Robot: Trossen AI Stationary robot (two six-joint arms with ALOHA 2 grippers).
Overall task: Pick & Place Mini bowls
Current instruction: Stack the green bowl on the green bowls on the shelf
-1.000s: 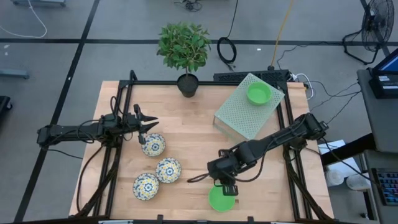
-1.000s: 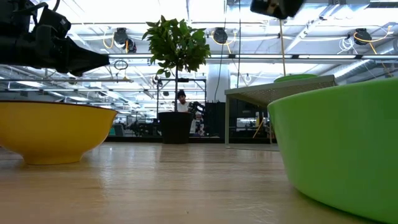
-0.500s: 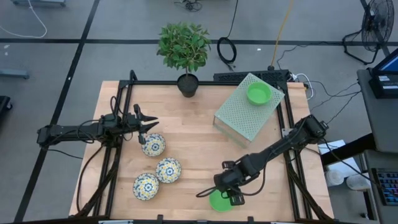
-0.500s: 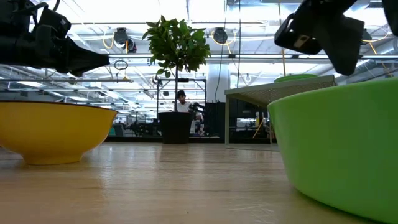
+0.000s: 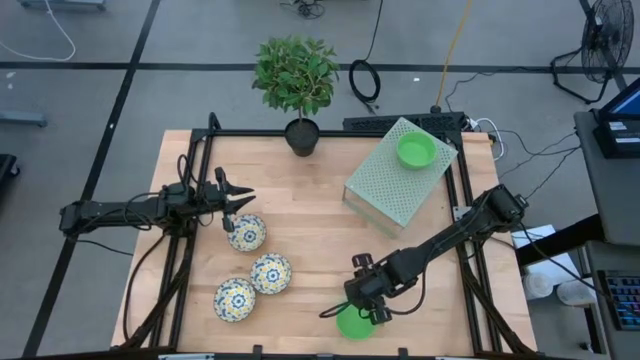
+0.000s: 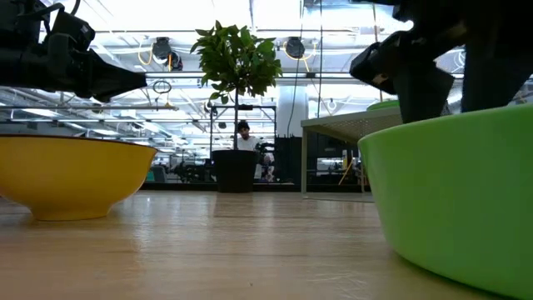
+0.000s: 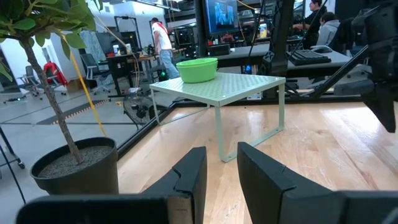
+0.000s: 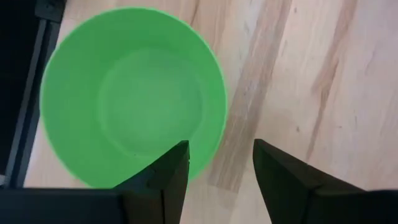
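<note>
A plain green mini bowl sits near the table's near edge and fills much of the left half of the right wrist view. My right gripper is open above it; one finger is over the bowl's inside, the other over bare wood, with the rim between them. In the low view my right gripper reaches down behind the green bowl's rim. A second green bowl rests on the pale green rack. Three patterned bowls stand on the table's left half. My left gripper hovers open beside the farthest one. My right gripper comes at the green bowl from above, pointing down, with its fingers on either side of the rim on the bowl's right side. I cannot tell whether either finger touches the bowl. The bowl stands flat on the table.
A potted plant in a black pot stands at the table's far edge. The rack takes the far right corner. Bare wood lies between the patterned bowls and the rack. A black frame runs along the table's sides. People show in the room beyond.
My right gripper has moved toward the table's near edge and come down over the green bowl, ending with its fingers astride the rim. The bowl has stayed in place.
</note>
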